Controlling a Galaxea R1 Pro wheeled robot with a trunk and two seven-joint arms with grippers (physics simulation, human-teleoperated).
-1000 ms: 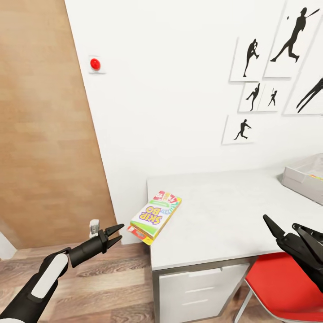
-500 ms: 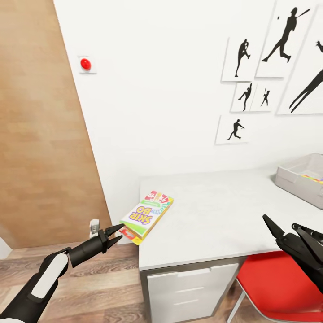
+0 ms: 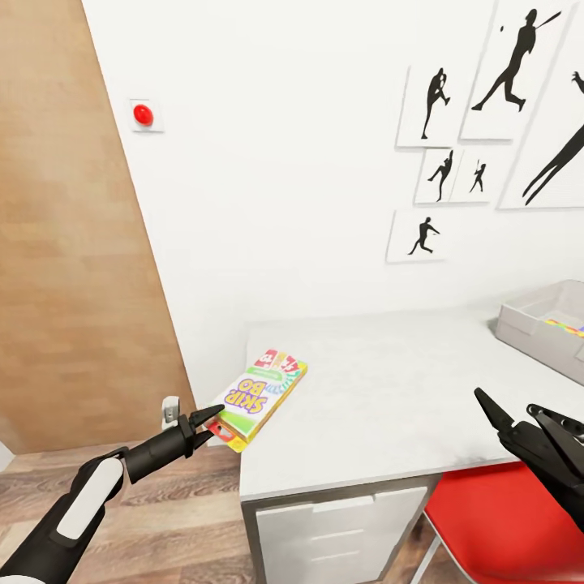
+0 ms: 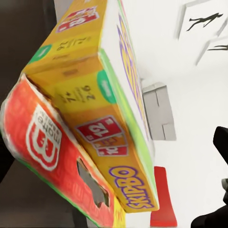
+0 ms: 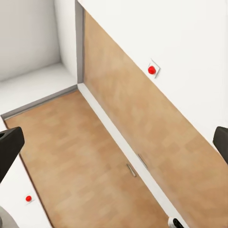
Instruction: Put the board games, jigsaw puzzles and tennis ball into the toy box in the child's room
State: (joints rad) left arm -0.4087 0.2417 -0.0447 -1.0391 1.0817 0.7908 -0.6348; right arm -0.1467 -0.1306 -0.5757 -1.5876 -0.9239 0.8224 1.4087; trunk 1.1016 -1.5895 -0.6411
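Observation:
The SKIP BO board game (image 3: 259, 392) lies on the table (image 3: 389, 389) at its left front corner, its red end overhanging the edge. My left gripper (image 3: 216, 423) is open, and its tips straddle that overhanging end. The left wrist view has the same box (image 4: 95, 109) very close between the fingers. At the table's far right stands the pale grey toy box (image 3: 535, 323) with a multicolour jigsaw puzzle (image 3: 566, 326) inside. My right gripper (image 3: 519, 418) hangs open over the table's front right edge and holds nothing; its fingers (image 5: 8, 145) stand wide apart.
A red chair (image 3: 495, 519) sits under the table's right part, beside white drawers (image 3: 324, 527). A wooden door (image 3: 73, 268) is at the left, with a red button (image 3: 143, 114) on the white wall. Black silhouette pictures (image 3: 487, 97) hang above the table.
The whole view has slid, so table and wall sit further left in the picture. My left gripper's tips, short of the SKIP BO box before, now reach around its overhanging end.

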